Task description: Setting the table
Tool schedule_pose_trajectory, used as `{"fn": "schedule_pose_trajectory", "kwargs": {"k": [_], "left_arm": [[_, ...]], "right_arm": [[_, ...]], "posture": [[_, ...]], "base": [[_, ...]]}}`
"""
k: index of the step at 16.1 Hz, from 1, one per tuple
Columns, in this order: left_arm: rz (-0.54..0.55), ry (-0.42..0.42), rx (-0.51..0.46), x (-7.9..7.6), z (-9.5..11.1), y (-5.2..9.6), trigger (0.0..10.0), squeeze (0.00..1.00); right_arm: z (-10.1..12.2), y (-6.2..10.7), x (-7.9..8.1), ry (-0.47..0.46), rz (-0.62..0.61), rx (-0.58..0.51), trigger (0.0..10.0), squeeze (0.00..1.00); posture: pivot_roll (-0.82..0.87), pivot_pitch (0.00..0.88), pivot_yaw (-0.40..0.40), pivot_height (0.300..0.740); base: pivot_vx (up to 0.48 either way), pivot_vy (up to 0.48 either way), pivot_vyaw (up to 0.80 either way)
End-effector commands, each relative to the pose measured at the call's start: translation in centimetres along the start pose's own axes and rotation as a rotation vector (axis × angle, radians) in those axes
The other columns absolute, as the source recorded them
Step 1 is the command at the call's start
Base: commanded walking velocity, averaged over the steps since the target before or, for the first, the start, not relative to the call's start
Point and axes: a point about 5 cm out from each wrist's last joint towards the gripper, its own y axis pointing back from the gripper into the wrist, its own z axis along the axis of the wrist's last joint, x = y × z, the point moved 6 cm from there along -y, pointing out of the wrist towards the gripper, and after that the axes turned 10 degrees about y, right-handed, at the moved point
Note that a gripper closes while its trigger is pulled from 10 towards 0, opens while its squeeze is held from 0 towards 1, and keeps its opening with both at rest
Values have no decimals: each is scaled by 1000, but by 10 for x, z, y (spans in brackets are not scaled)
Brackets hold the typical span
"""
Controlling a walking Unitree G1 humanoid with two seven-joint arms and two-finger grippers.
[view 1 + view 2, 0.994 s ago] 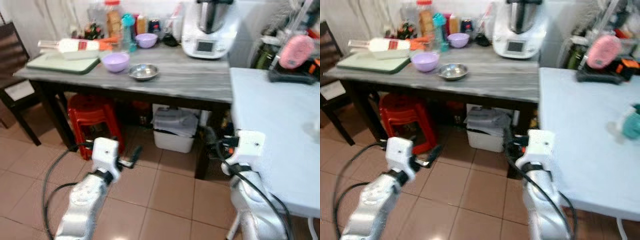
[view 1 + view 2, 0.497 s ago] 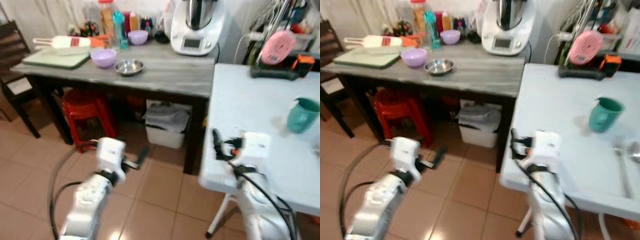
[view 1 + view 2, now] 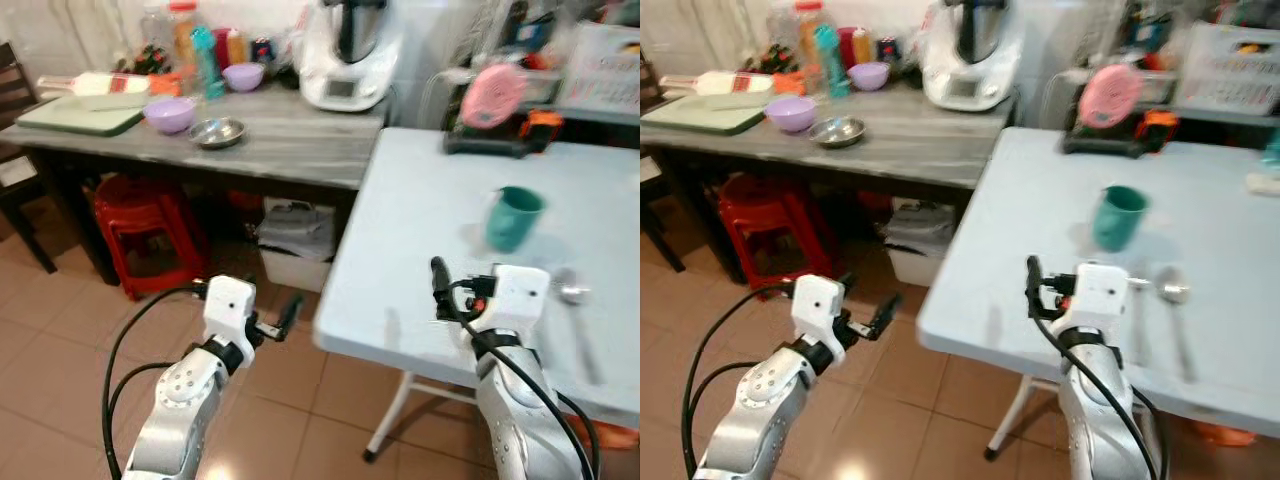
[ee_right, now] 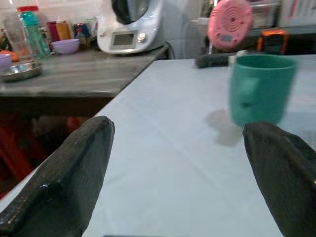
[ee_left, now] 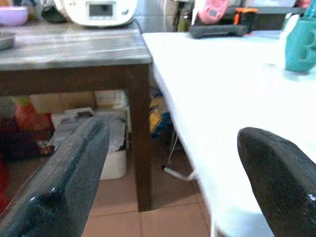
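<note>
A teal cup [image 3: 511, 217] stands upright on the pale blue table [image 3: 420, 220]. To its right lies a metal spoon [image 3: 572, 292]. My right gripper [image 4: 178, 126] is open over the table's near edge, pointing toward the cup, which is still well ahead of it. My left gripper [image 5: 173, 129] is open too. It hangs just above table height over the floor, left of the table's corner, with nothing between its fingers [image 3: 290, 312]. On the grey side table [image 3: 290, 150] sit a purple bowl [image 3: 168, 113] and a steel bowl [image 3: 216, 131].
A white kitchen machine [image 3: 345, 55] and bottles stand at the back of the grey table, and a green board lies at its left end. Under it are a red stool [image 3: 135, 225] and a white bin [image 3: 295, 250]. A pink object [image 3: 490, 95] sits at the blue table's far edge.
The whole view has swung to the right. The blue table now lies before me, with the teal cup and spoon in view. Both grippers remain open.
</note>
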Motion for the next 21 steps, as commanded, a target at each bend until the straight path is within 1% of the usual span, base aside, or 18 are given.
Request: {"fn": "schedule_pose_trajectory", "kwargs": {"k": [1, 4, 6, 10, 12, 14, 15, 16, 17, 18, 21], "left_arm": [[21, -17, 3, 9, 2, 3, 10000, 0], [16, -14, 3, 7, 1, 3, 10000, 0], [22, 9, -9, 7, 2, 3, 10000, 0], [13, -3, -4, 7, 0, 3, 10000, 0], [-52, -11, 8, 2, -2, 2, 10000, 0], [-109, 14, 13, -4, -1, 2, 10000, 0], [-167, 7, 17, -10, 0, 2, 10000, 0], [-195, -10, 18, -13, 1, 2, 10000, 0], [-245, -9, 37, -18, -1, 4, 10000, 0], [-256, -22, 45, -18, -2, 4, 10000, 0], [-347, -65, 88, -26, -9, 12, 10000, 0]], "right_arm": [[5, -1, 9, -16, 25, -17, 10000, 0], [5, -1, 8, -14, 24, -16, 10000, 0], [4, -1, 8, -15, 23, -13, 10000, 0], [-1, 1, 5, -18, 3, 9, 10000, 0], [-8, 1, -2, -5, -33, 39, 10000, 0], [-12, 0, -6, 14, -61, 63, 10000, 0], [-18, -1, -14, 36, -104, 91, 10000, 0], [-22, -2, -18, 47, -128, 112, 10000, 0], [-27, -5, -24, 41, -165, 140, 10000, 0], [-29, -6, -27, 56, -181, 155, 10000, 0], [-41, -13, -32, 41, -210, 228, 10000, 0]], "posture": [[20, 0, 35, 740], [18, 0, 32, 740], [17, 0, 30, 740], [14, 0, 29, 740], [10, 0, 27, 740], [9, 0, 27, 740], [7, 0, 22, 740], [4, 0, 20, 740], [3, 0, 19, 740], [1, 0, 18, 740], [4, 0, 9, 740]], "base": [[0, -356, 0], [0, -354, 0], [0, 0, 0], [0, 0, 0], [0, 0, 0], [0, 0, 0], [0, 0, 0], [0, 0, 0], [0, 0, 0], [0, 0, 0], [0, 0, 0]]}}
